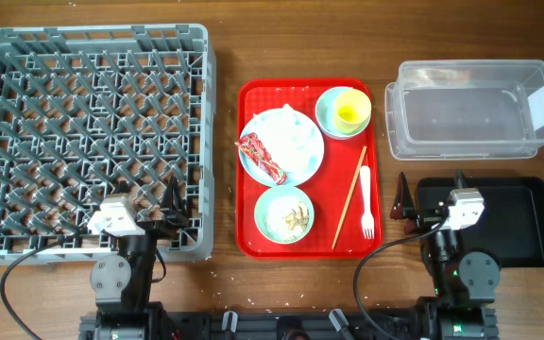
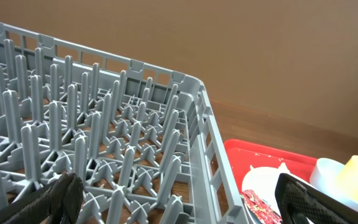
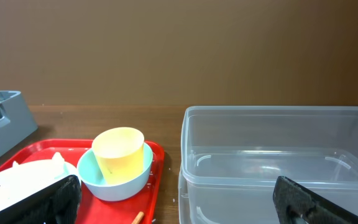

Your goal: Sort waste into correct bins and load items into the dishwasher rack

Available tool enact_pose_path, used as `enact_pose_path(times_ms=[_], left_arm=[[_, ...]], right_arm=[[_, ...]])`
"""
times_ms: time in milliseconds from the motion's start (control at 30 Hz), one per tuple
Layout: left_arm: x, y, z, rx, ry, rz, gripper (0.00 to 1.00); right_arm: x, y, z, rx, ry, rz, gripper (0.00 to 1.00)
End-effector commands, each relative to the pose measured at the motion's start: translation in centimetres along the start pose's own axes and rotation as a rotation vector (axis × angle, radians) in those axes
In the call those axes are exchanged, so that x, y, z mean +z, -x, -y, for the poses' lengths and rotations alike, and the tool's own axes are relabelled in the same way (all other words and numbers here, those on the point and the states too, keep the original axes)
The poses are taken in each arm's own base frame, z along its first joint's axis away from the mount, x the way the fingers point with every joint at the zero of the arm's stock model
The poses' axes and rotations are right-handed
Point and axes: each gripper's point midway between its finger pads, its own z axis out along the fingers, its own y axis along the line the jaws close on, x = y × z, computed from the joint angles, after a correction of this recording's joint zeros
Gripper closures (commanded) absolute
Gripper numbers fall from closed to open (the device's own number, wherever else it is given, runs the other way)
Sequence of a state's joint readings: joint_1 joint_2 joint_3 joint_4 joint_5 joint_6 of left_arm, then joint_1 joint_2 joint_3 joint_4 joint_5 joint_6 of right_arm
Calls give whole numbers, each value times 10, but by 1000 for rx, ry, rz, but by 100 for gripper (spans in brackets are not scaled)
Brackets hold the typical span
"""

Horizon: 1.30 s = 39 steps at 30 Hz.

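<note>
Overhead, the red serving tray (image 1: 253, 236) lies between the dishwasher rack (image 1: 206, 113) and the clear tub (image 1: 470, 66), bare wood (image 1: 223, 57) on both sides. It carries the plate (image 1: 302, 159) with napkin (image 1: 286, 127) and wrapper (image 1: 261, 157), cup (image 1: 350, 111) in one bowl (image 1: 325, 106), scraps (image 1: 296, 217) in the other bowl (image 1: 272, 203).

Left wrist: we see the left gripper (image 2: 182, 205) spread wide, holding nothing, at the rack's near right corner. Plate and wrapper are cut off at the bottom edge.

Right wrist: the right gripper (image 3: 182, 205) gapes likewise, and the tub's right end runs out of frame.

Robot-lab bench: wooden table (image 1: 225, 38), brown wall (image 3: 166, 50).
</note>
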<state>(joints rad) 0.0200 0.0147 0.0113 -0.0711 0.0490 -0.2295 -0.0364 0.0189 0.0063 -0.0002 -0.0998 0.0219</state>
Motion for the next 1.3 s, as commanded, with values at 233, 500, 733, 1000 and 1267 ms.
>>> enact_pose_path(times_ms=[233,500,733,1000,1267], left_arm=[[-8,33,47,-168,-263,98,0],[-42,122,104,-65,-491,239,0],[26,124,140,-126,-461,-631,0],[70,34,188,-149,-344,-1012,0],[107,21,248,110,-228,-988,0]], right_arm=[[0,-1,2,11,-10,-2,0],[0,-1,2,11,-10,-2,0],[0,-1,2,11,-10,-2,0],[0,-1,2,11,-10,-2,0],[0,-1,2,11,-11,-2,0]])
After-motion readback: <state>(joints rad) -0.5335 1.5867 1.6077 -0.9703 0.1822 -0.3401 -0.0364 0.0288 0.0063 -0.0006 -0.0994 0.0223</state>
